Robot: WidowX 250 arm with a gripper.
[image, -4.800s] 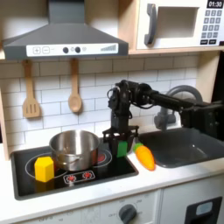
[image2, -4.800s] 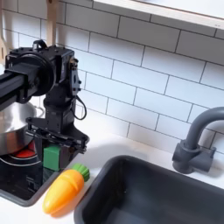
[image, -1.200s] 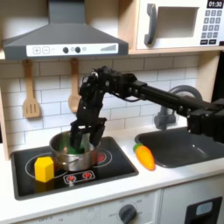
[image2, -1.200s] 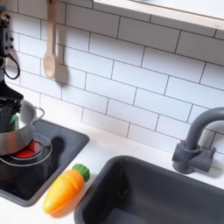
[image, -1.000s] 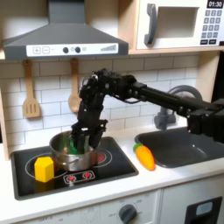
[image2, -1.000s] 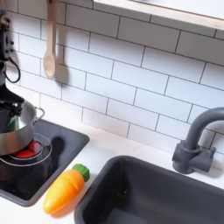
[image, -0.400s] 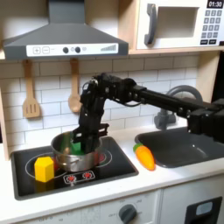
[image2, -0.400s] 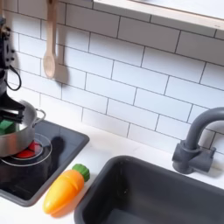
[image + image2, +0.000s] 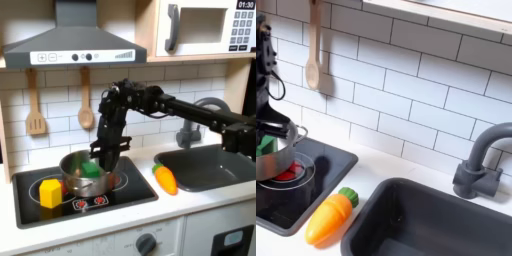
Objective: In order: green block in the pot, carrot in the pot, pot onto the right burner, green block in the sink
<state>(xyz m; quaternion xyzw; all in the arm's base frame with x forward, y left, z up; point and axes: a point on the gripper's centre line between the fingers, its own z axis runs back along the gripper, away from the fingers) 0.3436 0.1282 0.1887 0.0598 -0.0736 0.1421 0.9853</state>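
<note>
Green block (image 9: 91, 171) lies in the pot (image 9: 72, 179), still held between the fingers (image 9: 99, 152).

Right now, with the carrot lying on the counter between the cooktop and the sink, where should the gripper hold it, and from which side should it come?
Probably from above, closing across the thick orange middle of the carrot. It lies flat on the white counter, so its sides are free there. Its green tip is short and narrow, likely a poorer hold. The gripper now hangs over the pot.
</note>
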